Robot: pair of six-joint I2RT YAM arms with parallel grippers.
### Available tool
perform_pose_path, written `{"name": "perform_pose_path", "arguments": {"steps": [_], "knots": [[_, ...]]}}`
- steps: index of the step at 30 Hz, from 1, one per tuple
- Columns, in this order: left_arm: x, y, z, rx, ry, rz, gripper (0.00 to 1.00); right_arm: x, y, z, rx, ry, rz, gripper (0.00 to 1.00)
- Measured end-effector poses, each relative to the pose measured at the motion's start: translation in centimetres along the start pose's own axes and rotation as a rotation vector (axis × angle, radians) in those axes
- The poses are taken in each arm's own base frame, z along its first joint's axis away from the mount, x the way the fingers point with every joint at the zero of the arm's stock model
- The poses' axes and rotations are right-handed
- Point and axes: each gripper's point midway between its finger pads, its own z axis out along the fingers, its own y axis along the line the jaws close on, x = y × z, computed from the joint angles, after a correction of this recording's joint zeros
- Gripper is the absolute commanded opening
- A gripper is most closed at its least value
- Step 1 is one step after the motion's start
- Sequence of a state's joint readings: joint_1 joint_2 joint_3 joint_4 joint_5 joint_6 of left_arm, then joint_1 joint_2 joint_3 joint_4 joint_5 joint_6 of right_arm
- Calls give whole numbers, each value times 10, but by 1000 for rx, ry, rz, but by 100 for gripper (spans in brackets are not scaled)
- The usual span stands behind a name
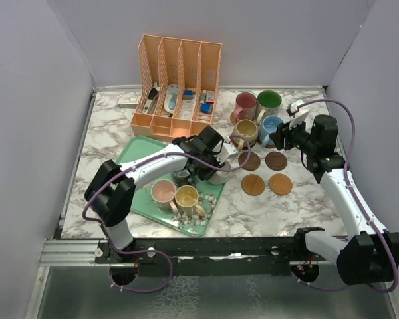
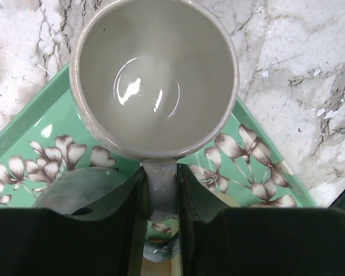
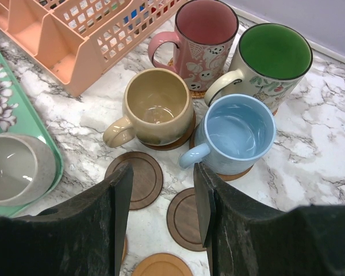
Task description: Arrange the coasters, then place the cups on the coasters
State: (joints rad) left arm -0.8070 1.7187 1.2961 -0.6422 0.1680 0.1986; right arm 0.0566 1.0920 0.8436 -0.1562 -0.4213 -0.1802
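top external; 4 cups (image 1: 268,102) on coasters (image 1: 253,184), 4 bare; left gripper (image 2: 161,178) pinches grey cup (image 2: 155,75); right gripper (image 3: 163,175) spread

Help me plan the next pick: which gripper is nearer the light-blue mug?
Right. The right gripper hovers open just before the light-blue mug; the left gripper is over the green tray, clamping the grey mug.

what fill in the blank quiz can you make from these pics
1. The left gripper is clamped on the grey mug's ____.
2. In the top view, ____ coasters lie bare to the right of the tray.
3. The blue mug stands on a ____.

Missing words: handle; four; coaster.
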Motion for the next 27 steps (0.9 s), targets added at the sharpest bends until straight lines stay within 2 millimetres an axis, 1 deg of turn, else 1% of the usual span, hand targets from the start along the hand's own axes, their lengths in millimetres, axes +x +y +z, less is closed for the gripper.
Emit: {"name": "perform_pose_path", "arguments": {"steps": [7,18,21,23,27], "knots": [[0,-5,-10,22,-9,23,0,0,1,0,-3,-1,0,47],[-11,-16,-19,70,-60,70,0,0,0,0,0,-1,0,47],[-19,-17,-22,79,-84,81,0,-1,-2,-2,7,-4,1,47],[-29,-16,-25,79,-112,89,0,-1,-5,-3,19,-4,2,47],[-54,-15,-29,78,-202,113,0,0,-13,-5,52,1,14,47]]}}
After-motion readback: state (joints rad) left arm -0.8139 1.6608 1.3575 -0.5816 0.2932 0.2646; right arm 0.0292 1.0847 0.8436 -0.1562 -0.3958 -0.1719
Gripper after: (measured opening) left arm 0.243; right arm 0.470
